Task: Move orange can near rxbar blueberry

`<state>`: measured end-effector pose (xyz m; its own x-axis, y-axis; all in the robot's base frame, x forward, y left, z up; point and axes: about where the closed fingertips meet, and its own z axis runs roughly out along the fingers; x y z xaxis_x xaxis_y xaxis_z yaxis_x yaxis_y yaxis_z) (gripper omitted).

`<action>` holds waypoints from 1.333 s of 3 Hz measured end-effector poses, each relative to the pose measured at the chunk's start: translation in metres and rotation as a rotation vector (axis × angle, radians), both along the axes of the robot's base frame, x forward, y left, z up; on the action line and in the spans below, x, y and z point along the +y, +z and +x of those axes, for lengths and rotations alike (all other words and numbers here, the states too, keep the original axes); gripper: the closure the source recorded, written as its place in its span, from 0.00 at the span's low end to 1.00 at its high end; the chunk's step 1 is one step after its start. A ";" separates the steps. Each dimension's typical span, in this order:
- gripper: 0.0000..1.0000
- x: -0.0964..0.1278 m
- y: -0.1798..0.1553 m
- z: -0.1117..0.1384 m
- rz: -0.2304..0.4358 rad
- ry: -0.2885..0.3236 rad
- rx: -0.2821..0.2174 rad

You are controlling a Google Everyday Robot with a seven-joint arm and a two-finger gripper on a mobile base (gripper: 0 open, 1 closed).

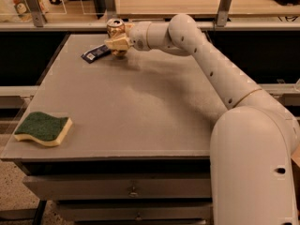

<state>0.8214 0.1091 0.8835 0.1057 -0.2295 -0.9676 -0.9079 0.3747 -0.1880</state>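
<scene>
The orange can (115,29) stands upright at the far left part of the grey table (140,107), its silver top showing. My gripper (117,43) is opening around the orange can, its pale fingers (118,44) across the can's lower body. The rxbar blueberry (96,53), a flat dark navy wrapper with a white patch, lies on the table just left of the can, almost touching the gripper. The can's base shows below the fingers.
A green and yellow sponge (43,129) lies at the table's near left corner. My white arm (220,78) stretches from the lower right across the table's right side. A rail and shelf (187,22) run behind the table's far edge.
</scene>
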 end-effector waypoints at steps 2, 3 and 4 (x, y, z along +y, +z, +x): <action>0.00 -0.001 -0.018 0.000 -0.017 -0.015 0.006; 0.00 -0.007 -0.014 -0.006 -0.025 -0.021 0.008; 0.00 -0.024 0.000 -0.023 -0.071 -0.025 0.015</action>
<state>0.7987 0.0852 0.8834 0.0851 -0.3004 -0.9500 -0.9013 0.3832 -0.2019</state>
